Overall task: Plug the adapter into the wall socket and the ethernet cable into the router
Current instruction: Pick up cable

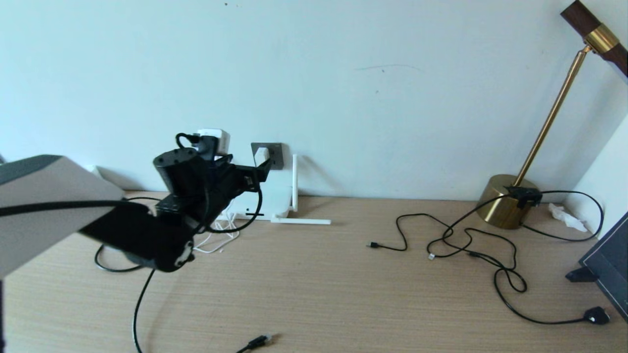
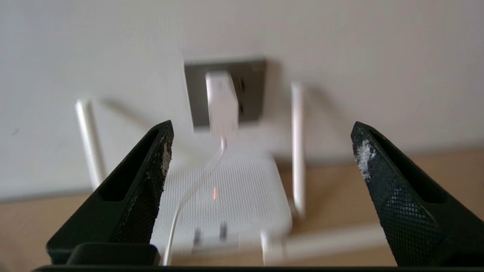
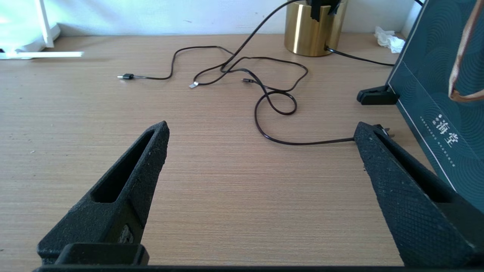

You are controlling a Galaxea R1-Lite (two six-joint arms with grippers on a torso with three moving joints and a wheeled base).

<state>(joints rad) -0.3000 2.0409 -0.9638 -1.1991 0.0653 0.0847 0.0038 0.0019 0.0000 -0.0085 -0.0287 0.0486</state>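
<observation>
The white adapter (image 2: 222, 104) sits against the dark grey wall socket (image 2: 251, 75), its thin white cord (image 2: 181, 211) running down over the router. In the head view the adapter (image 1: 261, 156) is on the socket (image 1: 274, 152). The white router (image 1: 270, 198) lies on the table below it, with an orange light on top (image 2: 214, 192). My left gripper (image 2: 261, 126) is open and empty, a short way back from the adapter, also seen as the left gripper (image 1: 264, 170) from the head. The ethernet cable (image 1: 258, 340) lies loose near the table's front edge. My right gripper (image 3: 261, 125) hovers open over bare table.
One router antenna (image 1: 294, 181) stands upright and another (image 1: 300, 221) lies flat. Thin black cords (image 1: 471, 245) sprawl at the right, ending in a flat black plug (image 1: 597, 315). A brass lamp base (image 1: 505, 201), crumpled tissue (image 1: 566, 215) and dark board (image 3: 442, 94) stand far right.
</observation>
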